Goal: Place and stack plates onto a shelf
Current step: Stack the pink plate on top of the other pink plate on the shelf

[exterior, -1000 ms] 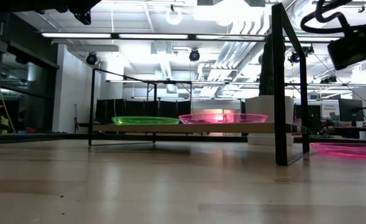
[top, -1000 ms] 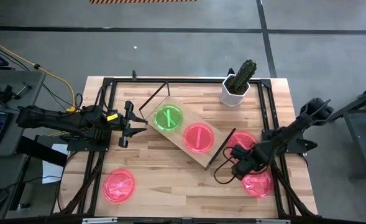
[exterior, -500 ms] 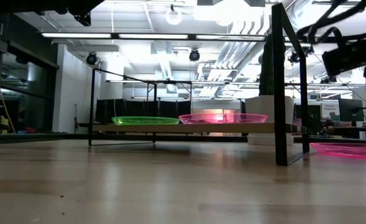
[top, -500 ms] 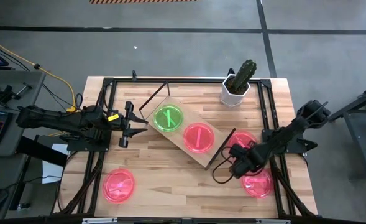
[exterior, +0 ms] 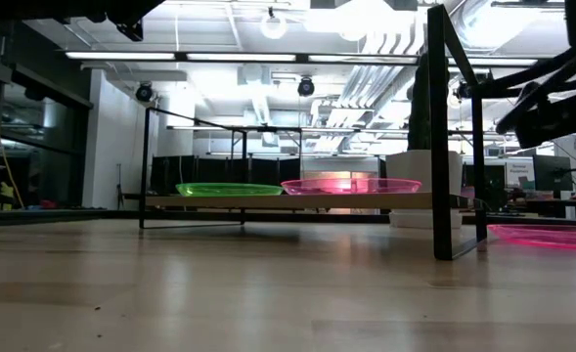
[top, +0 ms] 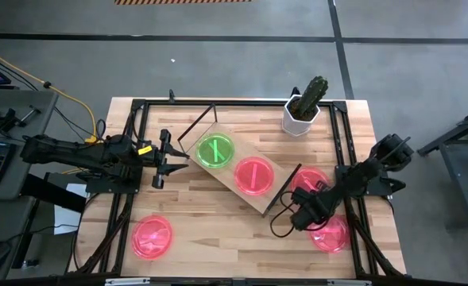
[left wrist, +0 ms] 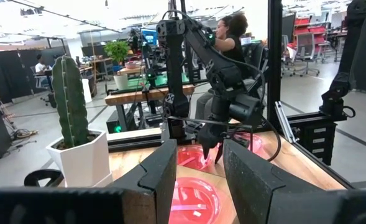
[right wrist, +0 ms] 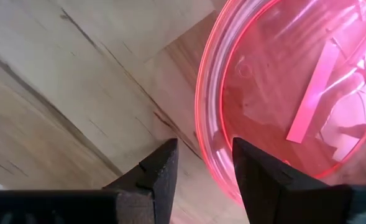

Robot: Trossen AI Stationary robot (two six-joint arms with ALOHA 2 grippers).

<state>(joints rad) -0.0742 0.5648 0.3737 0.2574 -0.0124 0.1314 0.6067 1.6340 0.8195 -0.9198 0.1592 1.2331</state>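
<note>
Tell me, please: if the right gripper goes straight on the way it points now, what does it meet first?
Most likely the rim of the pink plate on the table: the right gripper, fingers open, straddles its near edge.

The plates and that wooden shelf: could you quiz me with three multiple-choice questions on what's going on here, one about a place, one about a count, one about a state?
1. Where is the green plate?
A. On the shelf, beside a pink plate
B. On the tabletop near the cactus
C. Held by the left arm

2. How many pink plates lie on the tabletop, off the shelf?
A. One
B. Three
C. Five

3. How do the fingers of the right gripper stand?
A. Clamped on a green plate
B. Open, at the rim of a pink plate, not holding it
C. Folded away off the table

Answers:
1. A: the high view shows green and pink side by side on the board.
2. B: one lies at the near left and two at the right.
3. B: the right wrist view shows a gap between the fingers with the rim just ahead.
</note>
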